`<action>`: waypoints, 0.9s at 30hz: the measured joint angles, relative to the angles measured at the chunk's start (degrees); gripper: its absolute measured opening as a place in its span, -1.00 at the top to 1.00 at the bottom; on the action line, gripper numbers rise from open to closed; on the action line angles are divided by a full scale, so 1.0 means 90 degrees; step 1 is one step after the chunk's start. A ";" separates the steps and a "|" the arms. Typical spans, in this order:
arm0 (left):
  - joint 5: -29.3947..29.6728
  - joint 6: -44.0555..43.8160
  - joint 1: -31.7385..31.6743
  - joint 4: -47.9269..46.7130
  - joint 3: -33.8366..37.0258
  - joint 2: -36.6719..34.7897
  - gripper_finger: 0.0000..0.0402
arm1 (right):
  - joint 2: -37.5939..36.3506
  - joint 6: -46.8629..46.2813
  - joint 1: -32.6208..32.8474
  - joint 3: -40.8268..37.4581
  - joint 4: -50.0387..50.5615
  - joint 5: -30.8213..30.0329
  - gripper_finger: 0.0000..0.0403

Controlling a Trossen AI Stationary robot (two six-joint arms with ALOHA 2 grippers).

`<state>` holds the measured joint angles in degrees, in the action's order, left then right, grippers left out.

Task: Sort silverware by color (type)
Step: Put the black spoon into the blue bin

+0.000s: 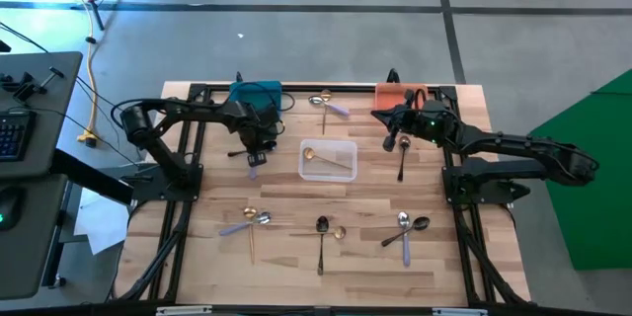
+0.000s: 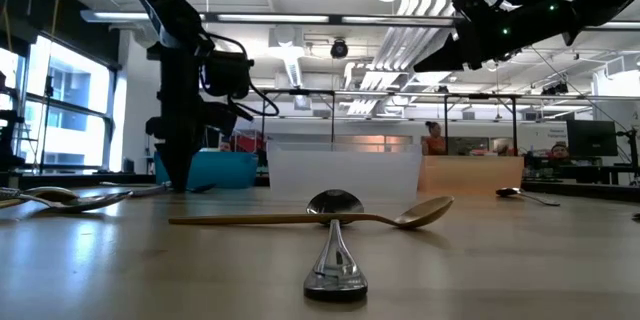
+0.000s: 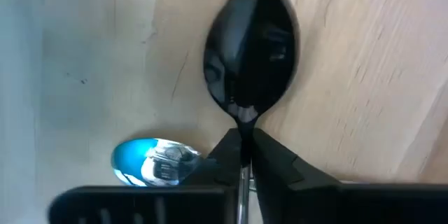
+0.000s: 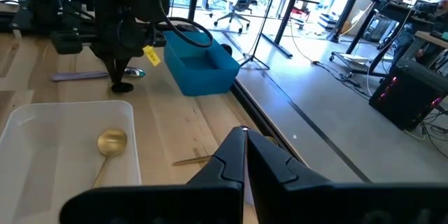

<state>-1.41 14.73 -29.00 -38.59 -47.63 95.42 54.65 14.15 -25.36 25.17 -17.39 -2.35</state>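
Observation:
My left gripper (image 1: pixel 254 151) points straight down at the table left of the clear bin (image 1: pixel 346 170) and is shut on a black spoon (image 3: pixel 252 42). A silver spoon with a lilac handle (image 3: pixel 150 161) lies right beside it. My right gripper (image 1: pixel 391 143) hovers shut and empty at the far right, level, above another black spoon (image 1: pixel 403 163) that lies flat. A gold spoon (image 1: pixel 308 155) lies inside the clear bin. More gold, black and silver spoons lie flat along the near half of the table (image 1: pixel 321 229). My left gripper pinches the black spoon's neck (image 3: pixel 245 115), just below the bowl, between its two fingers. The fingers come from above, pointing down, across the handle. The bowl (image 4: pixel 122 87) lies on the table top; the handle runs back under the gripper, hidden.
A blue bin (image 1: pixel 255 92) stands at the far left and an orange bin (image 1: pixel 400 94) at the far right. A silver and a gold spoon (image 1: pixel 326 104) lie between them. Bare wood shows between the clear bin and the near row of spoons.

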 joint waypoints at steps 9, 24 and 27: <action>-0.0099 -0.0286 -0.0053 -0.0936 -0.0951 -0.0094 0.98 | 0.0000 0.0007 0.0000 0.0000 0.0000 0.0000 1.00; 0.0718 0.0706 -0.1740 -0.1925 -0.3323 -0.0265 1.00 | 0.0004 0.0007 0.0000 0.0000 0.0002 0.0000 1.00; 0.0701 0.0903 -0.2104 -0.1449 -0.3374 -0.0256 1.00 | 0.0005 0.0007 0.0000 0.0000 0.0000 0.0000 1.00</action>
<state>4.90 22.86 -47.94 -51.63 -78.00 93.12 54.70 14.22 -25.36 25.17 -17.39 -2.35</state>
